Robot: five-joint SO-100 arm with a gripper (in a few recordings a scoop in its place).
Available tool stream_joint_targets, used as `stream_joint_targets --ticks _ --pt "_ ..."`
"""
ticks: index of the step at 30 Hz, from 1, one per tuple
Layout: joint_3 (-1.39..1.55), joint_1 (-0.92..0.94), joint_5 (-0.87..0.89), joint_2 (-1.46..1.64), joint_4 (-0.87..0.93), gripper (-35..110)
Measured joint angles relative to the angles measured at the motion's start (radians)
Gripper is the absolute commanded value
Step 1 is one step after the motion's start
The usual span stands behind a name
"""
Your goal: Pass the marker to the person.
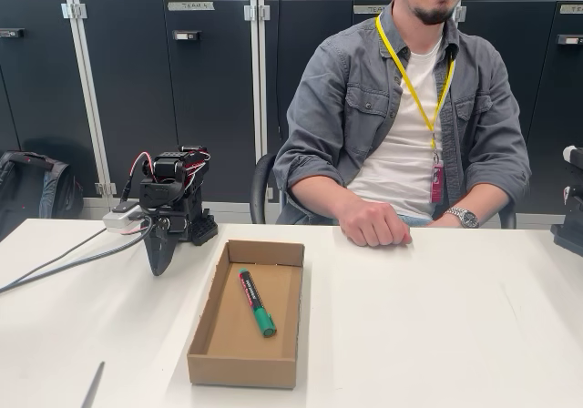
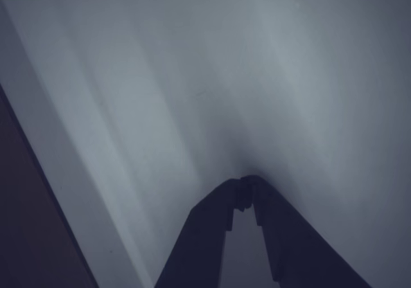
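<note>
Marker [image 1: 257, 302] in the cardboard tray [image 1: 208, 335], my arm folded beside it.

My gripper [image 1: 159, 260] points down at the white table [image 1: 437, 326] just left of the tray in the fixed view; in the wrist view its fingertips [image 2: 246, 186] meet, gripping nothing. The marker lies diagonally, green cap toward the camera. The person [image 1: 405, 117] sits behind the table, one fist [image 1: 375, 224] resting on its edge.

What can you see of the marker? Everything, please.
The marker is a thick pen with a dark red and black labelled barrel and a green cap. It lies flat on the floor of the open cardboard box, slanted, cap towards the camera in the fixed view. It touches only the box; the gripper is off to the left.
</note>
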Motion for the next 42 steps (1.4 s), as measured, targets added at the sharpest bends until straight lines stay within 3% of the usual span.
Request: stream_joint_targets --ticks 22,27,35,42 --pt "0.0 0.017 -0.002 0.002 0.003 -5" --pt "-0.031 0.028 0.112 0.002 0.003 -5" --pt "-0.321 -0.163 0.373 -0.006 0.035 -5" --pt "-0.667 -0.273 0.522 -0.282 0.044 -5"
